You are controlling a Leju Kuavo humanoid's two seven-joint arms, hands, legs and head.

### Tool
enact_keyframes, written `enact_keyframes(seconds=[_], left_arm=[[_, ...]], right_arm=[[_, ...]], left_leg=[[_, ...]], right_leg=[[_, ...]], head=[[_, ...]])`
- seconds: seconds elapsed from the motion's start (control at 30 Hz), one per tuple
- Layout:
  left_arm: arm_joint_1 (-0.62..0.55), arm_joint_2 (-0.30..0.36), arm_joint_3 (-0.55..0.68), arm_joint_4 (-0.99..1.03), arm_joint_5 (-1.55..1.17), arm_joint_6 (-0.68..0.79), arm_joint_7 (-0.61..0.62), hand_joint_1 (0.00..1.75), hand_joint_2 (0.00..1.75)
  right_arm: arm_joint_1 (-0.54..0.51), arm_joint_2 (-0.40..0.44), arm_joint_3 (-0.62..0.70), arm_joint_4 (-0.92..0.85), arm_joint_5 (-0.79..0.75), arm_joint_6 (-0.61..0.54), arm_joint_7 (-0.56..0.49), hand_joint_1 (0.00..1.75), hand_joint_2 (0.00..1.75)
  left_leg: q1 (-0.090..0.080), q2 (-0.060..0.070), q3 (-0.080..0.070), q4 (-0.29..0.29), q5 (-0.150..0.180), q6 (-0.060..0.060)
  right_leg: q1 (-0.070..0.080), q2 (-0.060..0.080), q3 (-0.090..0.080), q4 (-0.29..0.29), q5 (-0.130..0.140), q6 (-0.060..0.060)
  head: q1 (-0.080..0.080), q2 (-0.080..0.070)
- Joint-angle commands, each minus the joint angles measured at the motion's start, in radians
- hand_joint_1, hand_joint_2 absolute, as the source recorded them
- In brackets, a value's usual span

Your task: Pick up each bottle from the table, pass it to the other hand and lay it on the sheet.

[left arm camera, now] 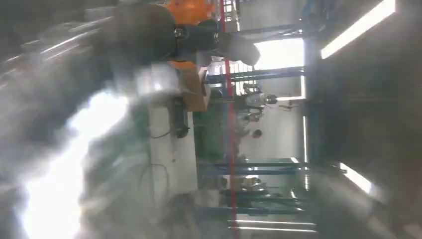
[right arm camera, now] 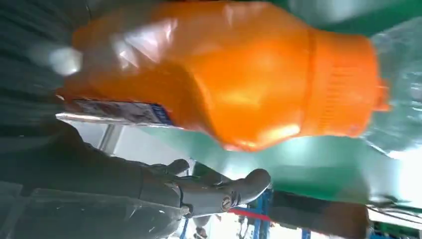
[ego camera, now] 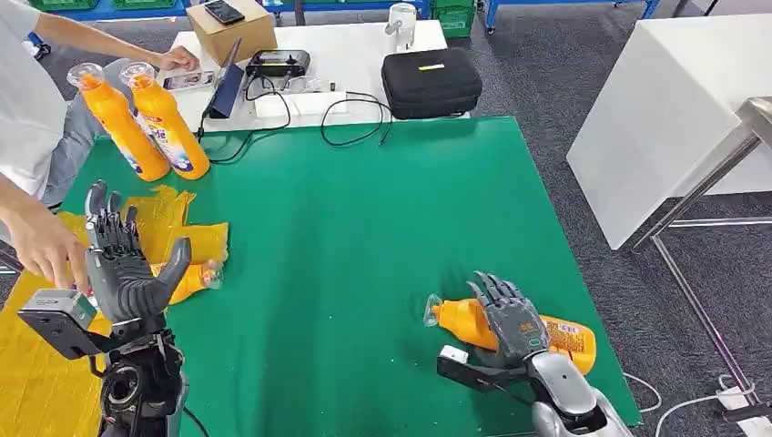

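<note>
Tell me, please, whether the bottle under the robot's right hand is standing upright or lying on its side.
Lying on its side. The bottle rests lengthwise on the green table, cap pointing toward the robot's left, with the right hand draped over it.

Your left wrist view, heavily blurred: dark grey finger [left arm camera: 219, 42] crossing an orange plastic bottle [left arm camera: 191, 10]; brown cardboard box [left arm camera: 195, 89]; white table [left arm camera: 169, 149]; blue metal racks [left arm camera: 249, 164].

Head view: high, looking down on green table [ego camera: 364, 228] | wrist views: close, turned sideways | shared: orange bottle [right arm camera: 224, 74].
</note>
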Motion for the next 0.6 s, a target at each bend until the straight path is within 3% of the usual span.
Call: enact_keyframes(seconds=[0.03,0.6], left_arm=[[-0.016,-0.022,0.051,0.040,-0.001,-0.008,0.000,0.00,1.75],[-0.019,-0.019,0.051,0.051,-0.001,-0.011,0.001,0.00,1.75]], right_arm=[[0.028,-0.072,-0.079,-0.053,-0.031,0.043,0.020,0.00,1.75],[0.029,-0.079,-0.104,-0.031,-0.037,0.060,0.020,0.00,1.75]], left_leg=[[0.000,-0.002,-0.001,0.001,-0.001,0.000],[0.000,-0.001,-0.001,0.001,-0.001,0.000]], right_leg=[[0.000,-0.002,0.001,0.000,-0.001,0.001],[0.000,-0.001,0.000,-0.001,0.000,0.001]], head=[[0.000,0.000],[0.000,0.000]])
